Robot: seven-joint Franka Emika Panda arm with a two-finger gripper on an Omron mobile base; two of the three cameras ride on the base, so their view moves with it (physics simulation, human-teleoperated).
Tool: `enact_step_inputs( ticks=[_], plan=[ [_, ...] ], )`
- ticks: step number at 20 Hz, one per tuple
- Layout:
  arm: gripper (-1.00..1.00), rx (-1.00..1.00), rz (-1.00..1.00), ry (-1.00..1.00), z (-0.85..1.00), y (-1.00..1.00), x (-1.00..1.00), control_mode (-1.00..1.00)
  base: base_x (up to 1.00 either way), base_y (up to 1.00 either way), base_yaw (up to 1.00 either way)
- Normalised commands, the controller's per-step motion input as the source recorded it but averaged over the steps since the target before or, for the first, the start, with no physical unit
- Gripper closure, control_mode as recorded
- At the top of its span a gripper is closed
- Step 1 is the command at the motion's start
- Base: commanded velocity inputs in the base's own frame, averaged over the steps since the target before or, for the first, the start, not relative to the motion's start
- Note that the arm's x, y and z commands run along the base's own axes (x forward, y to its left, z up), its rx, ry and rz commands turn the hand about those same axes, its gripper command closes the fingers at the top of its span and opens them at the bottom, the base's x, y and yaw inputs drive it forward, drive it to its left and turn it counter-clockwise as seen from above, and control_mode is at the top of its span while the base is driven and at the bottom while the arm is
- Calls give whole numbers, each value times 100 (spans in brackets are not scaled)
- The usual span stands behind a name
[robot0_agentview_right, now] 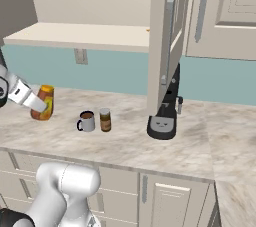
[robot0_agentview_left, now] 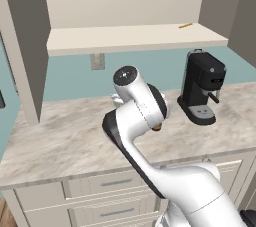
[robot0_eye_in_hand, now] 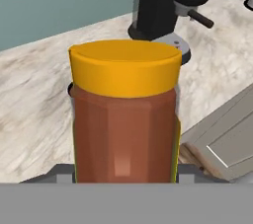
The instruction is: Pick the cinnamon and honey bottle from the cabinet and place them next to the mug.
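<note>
With my fingers [robot0_agentview_right: 41, 105] clamped on the honey bottle [robot0_agentview_right: 44, 102] at mid-left, I next set it beside the mug [robot0_agentview_right: 87, 121].

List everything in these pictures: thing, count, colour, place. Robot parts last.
honey bottle: one, amber, yellow cap, over the counter left of the mug, in the claw
mug: one, blue-grey, on the counter
cinnamon: one, brown jar, right beside the mug
coffee machine: one, black, counter right
cabinet: one, beige, open, above the counter
counter: one, marbled beige
wall socket: one, pale, under the shelf
claw: one, shut on the honey bottle
</note>
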Motion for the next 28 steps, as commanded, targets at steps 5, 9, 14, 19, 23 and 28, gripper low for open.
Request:
enact_step_inputs(
  ticks=[5, 9, 14, 19, 23, 28],
  plan=[
    [100, 0, 0, 4, -37, -6, 8, -100, 0, 0, 0],
    [100, -1, 0, 0, -34, 0, 0, -100, 0, 0, 0],
    [100, -1, 0, 0, -35, 0, 1, -100, 0, 0, 0],
    [100, 0, 0, 2, -35, 0, 13, -100, 0, 0, 0],
    [100, -1, 0, 3, -20, 0, 26, -100, 0, 0, 0],
    [100, -4, 0, 0, -1, 8, 41, -100, 0, 0, 0]
  ],
)
